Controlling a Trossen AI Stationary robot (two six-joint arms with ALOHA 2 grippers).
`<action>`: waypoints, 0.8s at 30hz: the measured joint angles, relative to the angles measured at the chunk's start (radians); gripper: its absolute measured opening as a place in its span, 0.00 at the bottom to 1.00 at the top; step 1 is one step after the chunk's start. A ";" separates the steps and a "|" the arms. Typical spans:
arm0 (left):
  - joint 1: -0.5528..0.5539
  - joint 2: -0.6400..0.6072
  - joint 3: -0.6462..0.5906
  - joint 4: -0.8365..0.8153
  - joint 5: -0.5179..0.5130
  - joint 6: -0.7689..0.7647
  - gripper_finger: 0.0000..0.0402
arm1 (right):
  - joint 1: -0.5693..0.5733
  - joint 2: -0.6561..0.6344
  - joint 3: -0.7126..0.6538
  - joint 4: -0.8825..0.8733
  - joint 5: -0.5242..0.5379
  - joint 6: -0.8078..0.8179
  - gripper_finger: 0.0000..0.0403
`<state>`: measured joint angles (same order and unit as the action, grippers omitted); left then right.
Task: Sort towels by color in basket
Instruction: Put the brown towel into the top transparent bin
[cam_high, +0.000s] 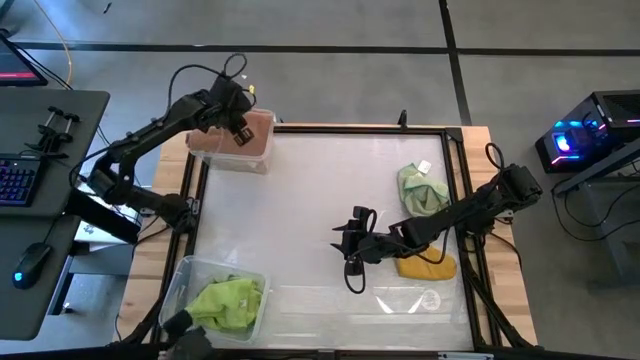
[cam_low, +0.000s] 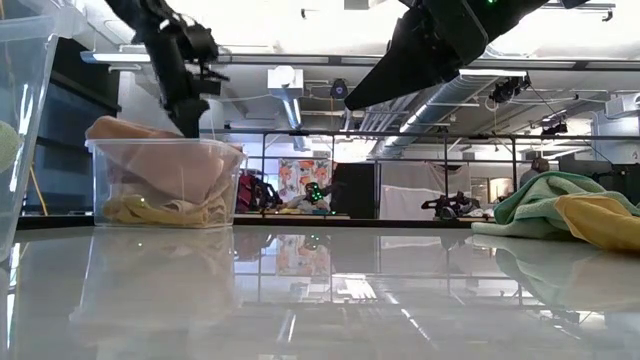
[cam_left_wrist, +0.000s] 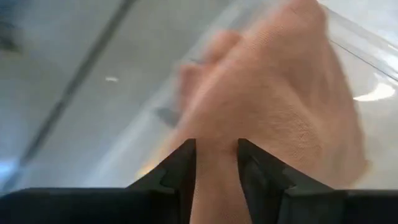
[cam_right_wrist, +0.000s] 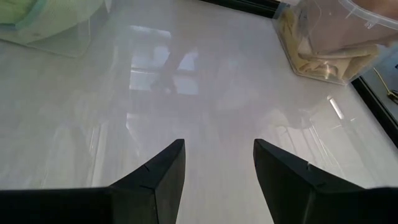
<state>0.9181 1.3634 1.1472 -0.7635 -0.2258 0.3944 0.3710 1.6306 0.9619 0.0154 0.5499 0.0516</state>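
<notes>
My left gripper (cam_high: 238, 128) is over the clear bin (cam_high: 232, 162) at the table's far left corner, closing over a dusty pink-brown towel (cam_high: 256, 130) that heaps above the bin's rim (cam_low: 150, 150). A tan cloth (cam_low: 160, 210) lies under it on the bin's bottom. My right gripper (cam_high: 346, 243) hangs open and empty above the table's middle. A sage green towel (cam_high: 420, 188) and a mustard yellow towel (cam_high: 426, 266) lie on the table at the right. A lime green towel (cam_high: 226, 300) lies in the near-left bin. My left gripper has its two fingers still apart at the pink-brown towel's top (cam_left_wrist: 216, 180). The fingers come from above and point down into the bin. The towel's bulk (cam_left_wrist: 280, 93) rests in the bin and spreads past the fingers.
The near-left clear bin (cam_high: 186, 272) stands at the table's front left corner. A dark frame (cam_high: 460, 160) runs round the white table top. The middle of the table (cam_right_wrist: 186, 81) between the two bins and the loose towels is bare.
</notes>
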 joint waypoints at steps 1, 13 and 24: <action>0.010 0.013 -0.011 -0.001 0.041 -0.001 0.24 | 0.000 0.000 0.000 0.000 0.000 0.000 0.46; 0.029 0.122 -0.006 -0.095 0.188 0.007 0.09 | -0.011 0.012 0.000 -0.003 0.000 0.001 0.46; -0.026 -0.055 0.080 -0.305 0.110 -0.118 0.04 | -0.011 0.012 0.000 0.000 0.000 0.015 0.46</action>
<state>0.8917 1.3085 1.2270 -1.0682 -0.1157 0.2765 0.3599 1.6424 0.9615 0.0151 0.5503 0.0668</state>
